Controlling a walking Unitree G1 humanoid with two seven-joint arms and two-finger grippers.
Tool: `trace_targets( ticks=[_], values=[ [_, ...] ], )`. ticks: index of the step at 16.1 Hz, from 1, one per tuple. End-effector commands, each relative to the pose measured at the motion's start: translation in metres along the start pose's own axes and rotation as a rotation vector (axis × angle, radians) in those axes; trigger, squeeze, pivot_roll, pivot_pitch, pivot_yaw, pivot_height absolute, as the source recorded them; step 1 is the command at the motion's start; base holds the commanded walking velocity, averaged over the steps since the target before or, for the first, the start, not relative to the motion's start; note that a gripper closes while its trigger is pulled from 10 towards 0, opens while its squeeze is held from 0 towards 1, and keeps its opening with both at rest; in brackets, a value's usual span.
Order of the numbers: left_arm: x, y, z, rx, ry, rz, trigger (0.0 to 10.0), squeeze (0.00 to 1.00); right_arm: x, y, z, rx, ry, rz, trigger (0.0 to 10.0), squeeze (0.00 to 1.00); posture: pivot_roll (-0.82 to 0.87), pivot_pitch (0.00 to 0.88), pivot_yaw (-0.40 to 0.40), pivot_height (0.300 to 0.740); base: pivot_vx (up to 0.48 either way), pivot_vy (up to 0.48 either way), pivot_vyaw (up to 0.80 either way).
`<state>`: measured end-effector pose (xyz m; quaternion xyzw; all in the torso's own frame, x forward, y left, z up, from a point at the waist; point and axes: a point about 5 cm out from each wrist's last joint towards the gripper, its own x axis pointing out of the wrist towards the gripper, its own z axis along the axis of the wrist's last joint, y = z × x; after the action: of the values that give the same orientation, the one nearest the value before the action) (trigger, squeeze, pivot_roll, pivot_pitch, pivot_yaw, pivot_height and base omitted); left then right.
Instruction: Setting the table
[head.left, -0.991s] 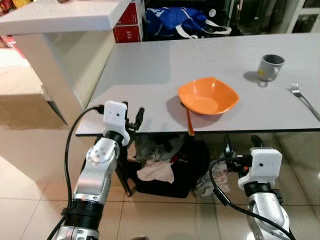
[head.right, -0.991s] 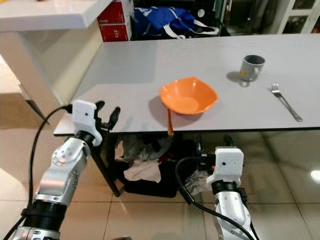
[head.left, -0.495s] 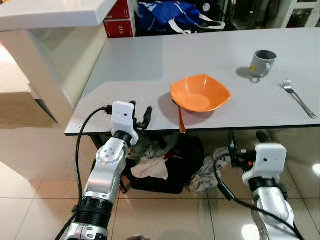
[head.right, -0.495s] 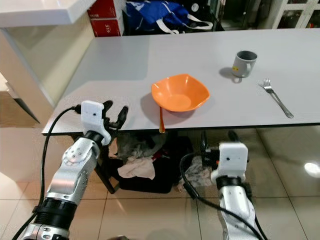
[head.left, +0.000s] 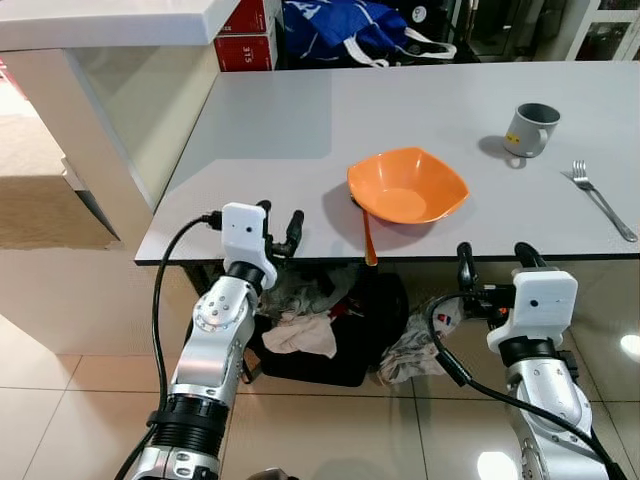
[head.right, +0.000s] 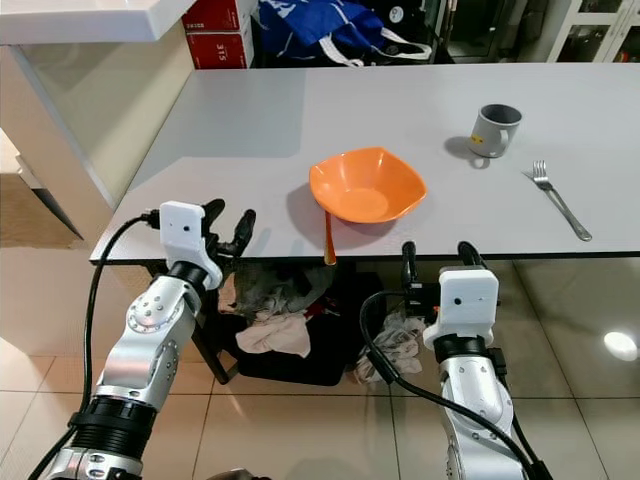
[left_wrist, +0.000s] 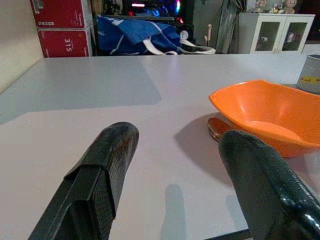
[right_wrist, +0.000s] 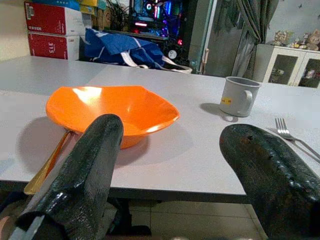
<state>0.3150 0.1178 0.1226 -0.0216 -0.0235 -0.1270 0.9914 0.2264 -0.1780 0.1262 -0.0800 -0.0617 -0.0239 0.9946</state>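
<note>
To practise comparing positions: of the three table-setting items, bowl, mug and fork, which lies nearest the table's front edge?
The fork, though the orange bowl's spoon reaches that edge. The grey mug stands far back; the fork lies right.

Background items around and beneath the table

A blue bag (head.left: 355, 25) is lying beyond the table's far edge, beside red boxes (head.left: 247, 45); crumpled cloths (head.left: 305, 335) are sitting on the tiled floor (head.left: 60, 400) under the near edge; a white cabinet (right_wrist: 282, 65) is standing behind.

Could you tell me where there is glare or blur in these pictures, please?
Left eye view: a bright glare spot on the floor tiles, otherwise sharp. Left wrist view: the left gripper fingers are soft, close to the lens; the orange bowl beyond looks sharp.
</note>
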Motion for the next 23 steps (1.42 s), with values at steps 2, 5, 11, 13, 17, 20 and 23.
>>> trace_targets(
  ticks=[2, 5, 11, 13, 17, 20, 23],
  values=[
    [0.001, 0.001, 0.000, -0.004, -0.004, 0.012, 10.0, 0.00, 0.000, 0.001, 0.001, -0.005, 0.005, 0.009, 10.0, 0.00, -0.05, 0.000, 0.061, 0.740, 0.000, 0.437, 0.00],
    [0.002, 0.001, 0.004, 0.020, -0.020, 0.004, 10.0, 0.00, -0.002, 0.003, -0.001, 0.001, 0.014, 0.013, 10.0, 0.00, -0.05, 0.000, 0.063, 0.740, 0.000, 0.435, 0.00],
    [0.011, -0.003, 0.010, 0.106, -0.009, -0.031, 10.0, 0.00, -0.004, 0.008, -0.006, 0.010, 0.030, 0.018, 10.0, 0.00, -0.04, 0.000, 0.070, 0.740, 0.364, 0.134, 0.00],
    [0.016, -0.003, 0.011, 0.115, -0.004, -0.019, 10.0, 0.00, -0.004, 0.010, -0.007, 0.015, 0.035, 0.020, 10.0, 0.00, -0.04, 0.000, 0.072, 0.740, 0.000, 0.000, 0.00],
    [0.015, -0.009, 0.014, 0.099, -0.024, -0.066, 10.0, 0.00, -0.005, 0.009, -0.009, 0.016, 0.040, 0.013, 10.0, 0.00, -0.05, 0.000, 0.082, 0.740, 0.330, 0.000, 0.00],
    [0.016, -0.008, 0.013, 0.099, -0.019, -0.062, 10.0, 0.00, -0.007, 0.011, -0.011, 0.018, 0.047, 0.015, 10.0, 0.00, -0.05, 0.000, 0.083, 0.740, 0.442, 0.000, 0.00],
    [0.016, -0.009, 0.013, 0.106, -0.014, -0.073, 10.0, 0.00, -0.008, 0.011, -0.012, 0.020, 0.052, 0.016, 10.0, 0.00, -0.04, 0.000, 0.084, 0.740, 0.446, 0.000, 0.00]
  ],
)
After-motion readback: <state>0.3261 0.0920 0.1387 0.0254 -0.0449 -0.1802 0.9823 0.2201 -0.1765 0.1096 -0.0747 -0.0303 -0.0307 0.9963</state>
